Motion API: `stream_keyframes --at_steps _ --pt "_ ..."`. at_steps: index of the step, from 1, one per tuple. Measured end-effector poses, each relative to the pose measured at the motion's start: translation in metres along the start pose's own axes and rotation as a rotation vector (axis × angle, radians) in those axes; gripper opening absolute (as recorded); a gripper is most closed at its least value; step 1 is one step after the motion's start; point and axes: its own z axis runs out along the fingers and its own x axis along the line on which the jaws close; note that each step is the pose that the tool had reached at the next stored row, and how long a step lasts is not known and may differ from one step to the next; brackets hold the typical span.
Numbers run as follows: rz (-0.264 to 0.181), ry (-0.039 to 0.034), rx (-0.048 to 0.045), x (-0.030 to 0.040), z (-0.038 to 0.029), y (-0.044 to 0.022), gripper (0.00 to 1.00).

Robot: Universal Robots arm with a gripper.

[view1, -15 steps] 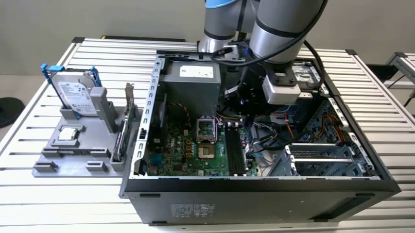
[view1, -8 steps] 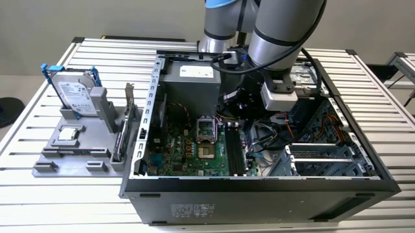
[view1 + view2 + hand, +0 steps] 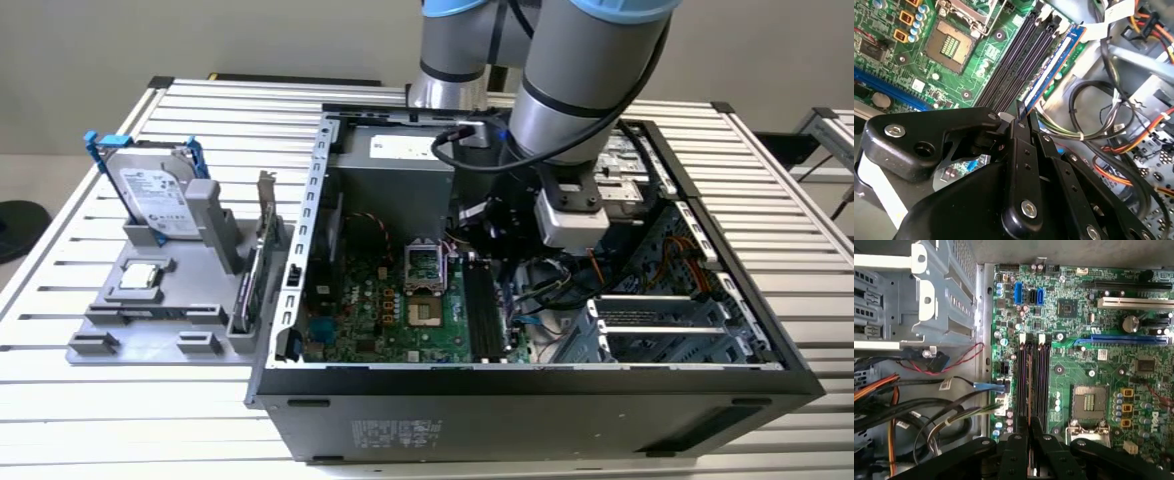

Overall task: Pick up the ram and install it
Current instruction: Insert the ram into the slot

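Note:
The ram [image 3: 1054,64] is a thin blue-green stick seen edge-on, and my gripper [image 3: 1021,117] is shut on its near end. It runs lengthwise along the black memory slots [image 3: 1019,60] of the green motherboard [image 3: 899,50], over the outermost slot beside the cables. Whether it sits down in that slot I cannot tell. In the first wrist view the ram [image 3: 1028,390] is a narrow line between the slots [image 3: 1041,385], rising from my gripper [image 3: 1029,435]. In the exterior view my gripper [image 3: 511,240] reaches down into the open computer case [image 3: 534,400] above the slots [image 3: 483,312].
Loose cables [image 3: 1104,125] lie right beside the slots, with a metal drive cage [image 3: 929,300] past them. The processor socket [image 3: 422,300] is on the slots' other side. Outside the case, on the exterior view's left, a grey fixture [image 3: 147,325] holds a hard drive [image 3: 154,190] and an upright card [image 3: 264,250].

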Motion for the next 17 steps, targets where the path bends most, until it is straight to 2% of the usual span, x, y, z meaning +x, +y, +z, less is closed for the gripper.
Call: stream_keyframes --at_steps 4,10,17 --pt "0.000 -0.0001 -0.0003 0.0001 0.0070 0.0027 0.00" --pt "0.000 -0.0001 -0.0003 0.0006 0.0166 0.0029 0.00" --pt "0.000 -0.0001 -0.0002 0.0018 0.0199 0.0029 0.00"
